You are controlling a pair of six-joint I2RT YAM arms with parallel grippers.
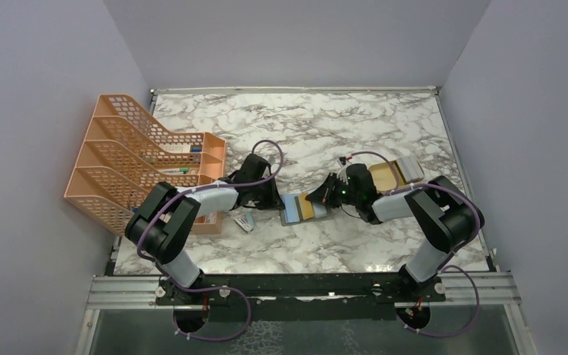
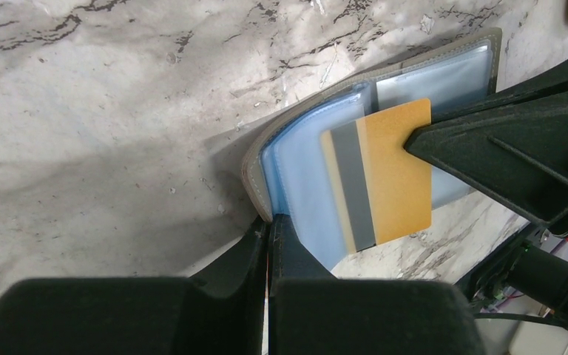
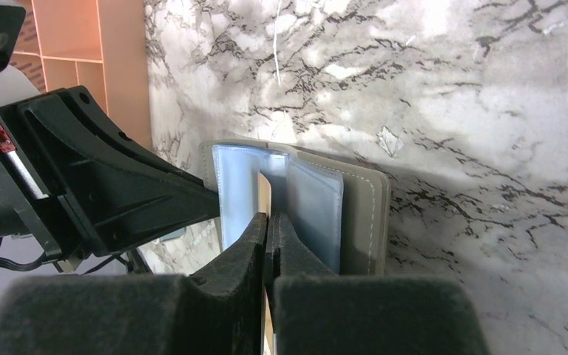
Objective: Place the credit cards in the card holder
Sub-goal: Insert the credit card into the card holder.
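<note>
While left hand [image 2: 269, 223] pinches blue-lined card holder [image 2: 296, 177] | right hand [image 3: 268, 219] grips gold card [image 2: 396, 174]

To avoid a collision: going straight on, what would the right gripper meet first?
Probably the light blue pockets of the card holder, over which its credit card lies; the left gripper seems beyond.

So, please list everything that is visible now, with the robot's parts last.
card holder: one, grey outside, light blue inside, open at table centre
credit card: one, gold with grey stripe, over the open holder
tray: one, tan, right of the holder, farther back
file rack: one, orange mesh, table's left edge
small object: one, whitish, beside the rack; kind unclear
table: one, white-grey marble
left gripper: one, black, shut on the card holder's edge
right gripper: one, black, shut on the credit card
</note>
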